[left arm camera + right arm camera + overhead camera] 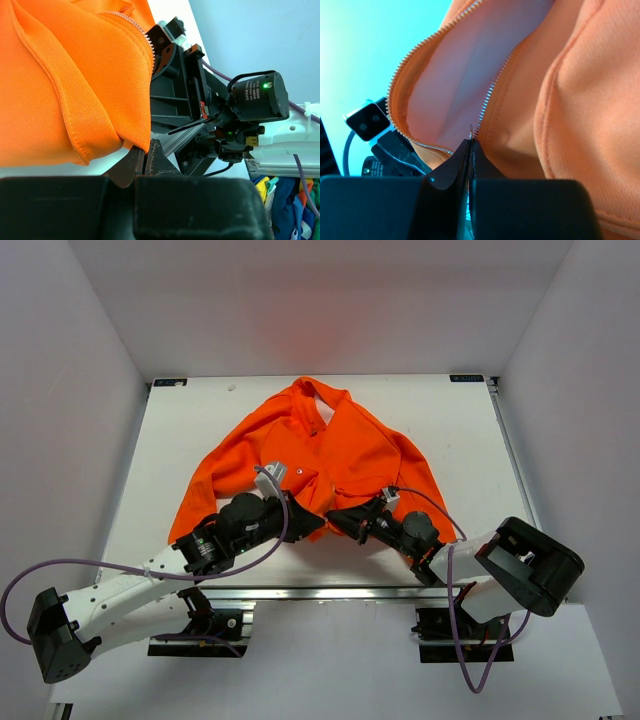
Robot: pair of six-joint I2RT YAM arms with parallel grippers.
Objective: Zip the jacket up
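Jacket (330,455), bright orange, lies spread flat on the white worktop (460,430), covering its middle and reaching close to its near edge. The garment's long axis runs from the worktop's near edge to its far edge. Its collar (320,390) points at the far edge and its hem (300,525) lies toward the near edge. One sleeve (200,490) angles toward the worktop's left side and the other sleeve (425,480) toward its right side.

Both hands meet over the near part of the worktop, at the middle of the hem. The left hand (312,526) comes in from the left. In its wrist view its fingers (132,165) are pressed together on the lower corner of one front panel, just below the end of the zipper (132,25). The orange cloth folds down into the pinch.

The right hand (336,517) comes in from the right, its tip just beside the left one. From its wrist camera the fingers (447,167) are pressed together with a small metal zipper pull (471,130) nipped between the tips. Above that point the two rows of teeth (492,90) stand apart in a V, with pale pink lining (450,85) showing between them.
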